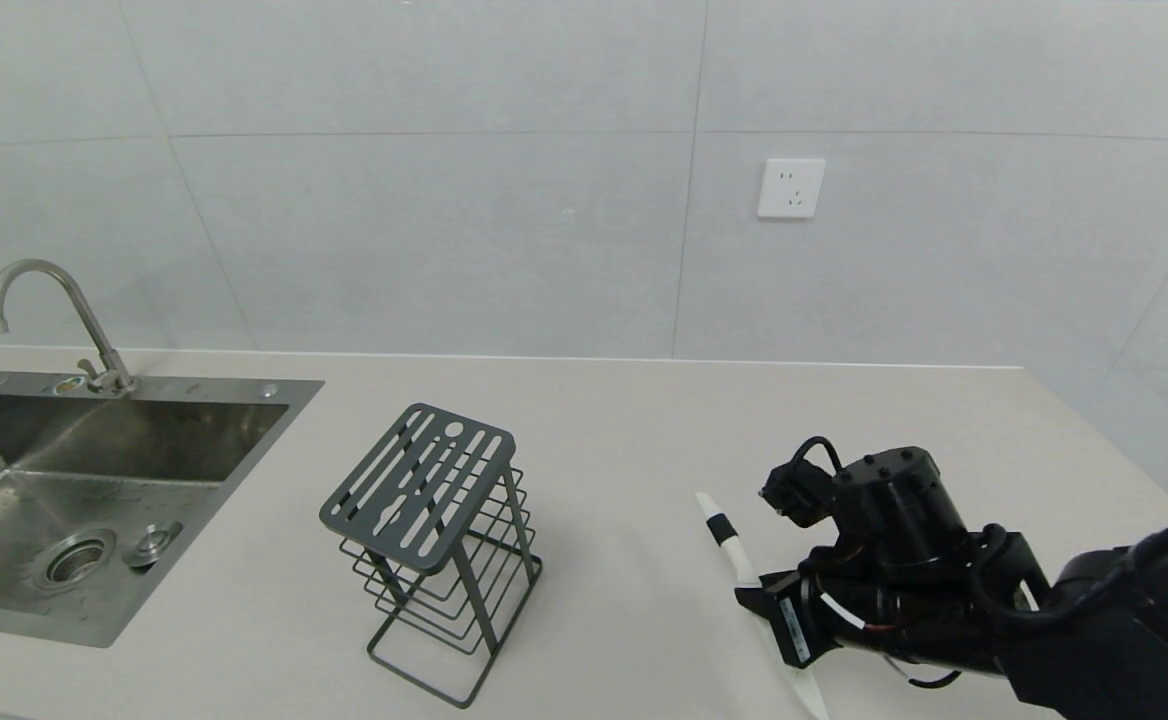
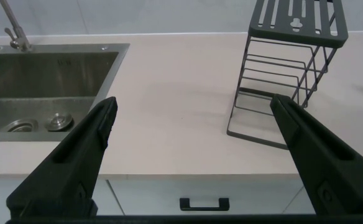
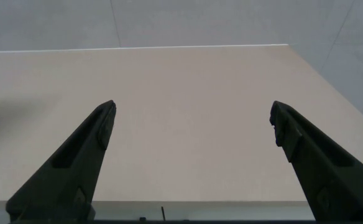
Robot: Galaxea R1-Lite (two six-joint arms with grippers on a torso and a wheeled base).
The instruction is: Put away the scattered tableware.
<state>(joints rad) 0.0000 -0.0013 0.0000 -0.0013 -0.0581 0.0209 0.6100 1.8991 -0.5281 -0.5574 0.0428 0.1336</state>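
L claw (image 2: 192,102) wide off counter (image 2: 175,130) front edge; R claw (image 3: 192,112) closed on white utensil.

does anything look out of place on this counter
Yes: a white utensil with a dark band is held over the countertop by the right tool. It is apart from the slotted rack, where it presumably belongs. Nothing looks spilled or broken.
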